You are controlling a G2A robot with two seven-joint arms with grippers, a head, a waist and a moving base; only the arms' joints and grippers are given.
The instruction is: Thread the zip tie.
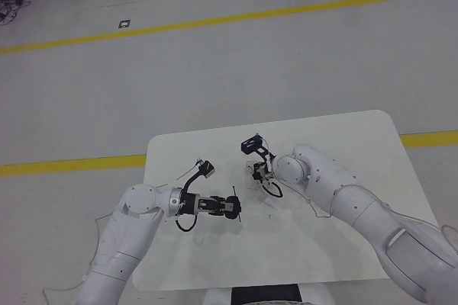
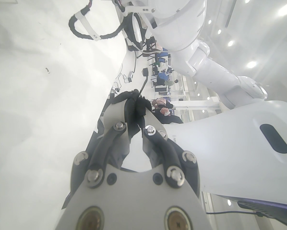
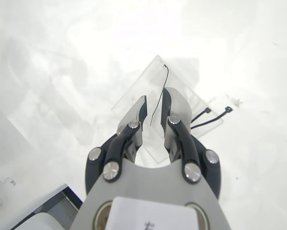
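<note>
Left claw [image 2: 135, 104] is pinching the light, whippy zip tie [image 2: 143, 81] near its head, while right claw [image 3: 154, 96] is hanging released.

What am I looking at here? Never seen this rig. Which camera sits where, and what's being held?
This is a two-armed robot working at a white table. The top picture looks down from a camera above its arms. The other two come from a camera on each wrist, looking along that arm's end effector. The left end effector is shut on a black zip tie. The right end effector is open above a clear plate, with a thin black tie lying between its fingers; I cannot tell whether they touch it. Near that plate's edge lie two more zip ties.
</note>
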